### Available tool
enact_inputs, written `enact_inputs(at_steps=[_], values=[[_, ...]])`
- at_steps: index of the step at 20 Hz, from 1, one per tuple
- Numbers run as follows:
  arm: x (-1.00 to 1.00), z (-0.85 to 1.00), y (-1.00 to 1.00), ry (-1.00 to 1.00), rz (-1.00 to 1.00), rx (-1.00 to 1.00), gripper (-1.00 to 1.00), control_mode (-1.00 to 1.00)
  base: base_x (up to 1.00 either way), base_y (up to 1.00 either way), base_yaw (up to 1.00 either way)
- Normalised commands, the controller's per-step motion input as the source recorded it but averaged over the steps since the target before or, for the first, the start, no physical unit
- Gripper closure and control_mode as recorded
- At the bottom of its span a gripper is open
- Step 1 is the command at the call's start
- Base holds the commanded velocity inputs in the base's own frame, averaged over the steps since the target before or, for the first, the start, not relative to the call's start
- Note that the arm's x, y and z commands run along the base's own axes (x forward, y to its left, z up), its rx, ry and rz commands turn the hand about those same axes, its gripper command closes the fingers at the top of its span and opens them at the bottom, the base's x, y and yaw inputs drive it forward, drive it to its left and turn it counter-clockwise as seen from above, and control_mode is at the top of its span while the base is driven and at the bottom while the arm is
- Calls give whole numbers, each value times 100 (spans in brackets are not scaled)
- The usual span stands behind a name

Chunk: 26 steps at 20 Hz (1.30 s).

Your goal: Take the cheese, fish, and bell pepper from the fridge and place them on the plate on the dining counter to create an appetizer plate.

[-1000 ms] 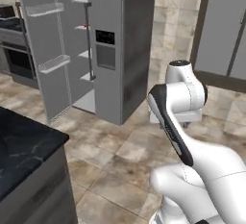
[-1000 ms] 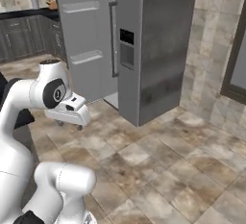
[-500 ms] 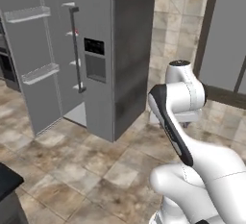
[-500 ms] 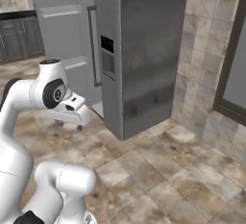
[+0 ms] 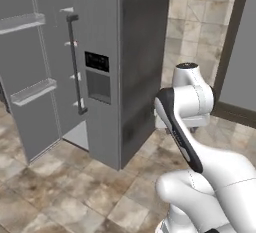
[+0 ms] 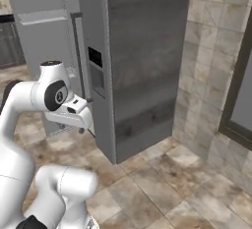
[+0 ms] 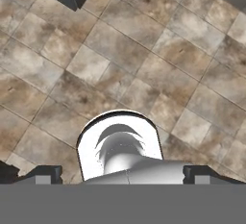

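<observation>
Brown stone floor tiles (image 7: 120, 50) surround grey fridge (image 5: 120, 67).

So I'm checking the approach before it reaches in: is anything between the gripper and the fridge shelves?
The fridge has its left door swung open, but from here its closed right door and grey side wall face the arm. The open gripper points down at bare floor tiles, holding nothing.

Brown stone-tiled floor (image 5: 60, 187) meets a tiled wall (image 6: 206, 51)
</observation>
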Motion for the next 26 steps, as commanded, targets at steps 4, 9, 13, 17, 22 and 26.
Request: enact_inputs(at_steps=[4,9,13,17,22,26], values=[[0,0,0,0,0,0,-100,100,95,37,-17],[0,0,0,0,0,0,-100,100,88,51,-31],[0,0,0,0,0,0,-100,100,67,72,-34],[0,0,0,0,0,0,-100,100,46,82,-29],[0,0,0,0,0,0,-100,100,40,78,-24],[0,0,0,0,0,0,-100,100,46,67,-15]])
